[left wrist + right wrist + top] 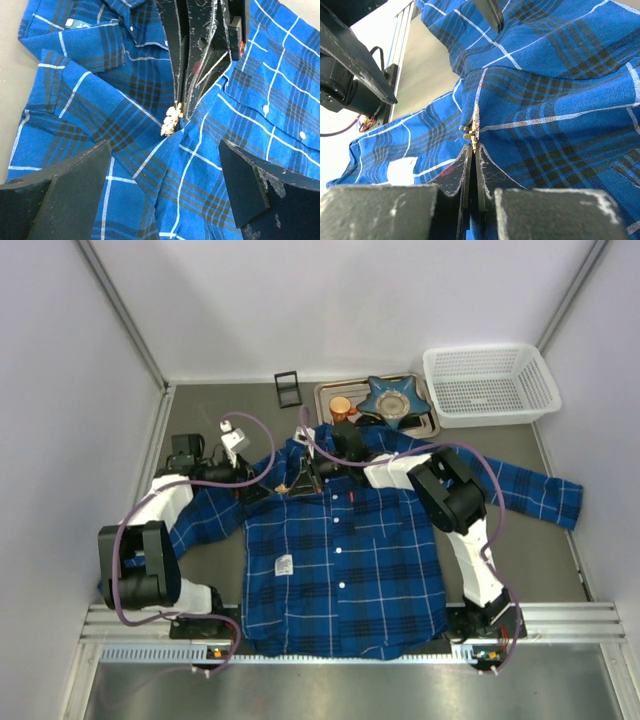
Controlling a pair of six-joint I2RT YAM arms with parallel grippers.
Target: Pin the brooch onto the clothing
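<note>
Between the wide-apart fingers of the left gripper [165, 160] the clothing [95, 105] lies rumpled. Just beyond them the brooch [170, 120] sits on a raised fold, touching the tips of the right gripper [187, 111], whose fingers are pressed together. Whether they nip cloth or pin is hidden, and from the right wrist the brooch shows only edge-on. Both arms reach forward, bent, their wrists meeting below the collar.

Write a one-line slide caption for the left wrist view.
Open left pincer above a blue plaid shirt; shut right pincer tips at a small gold brooch on the fabric.
</note>
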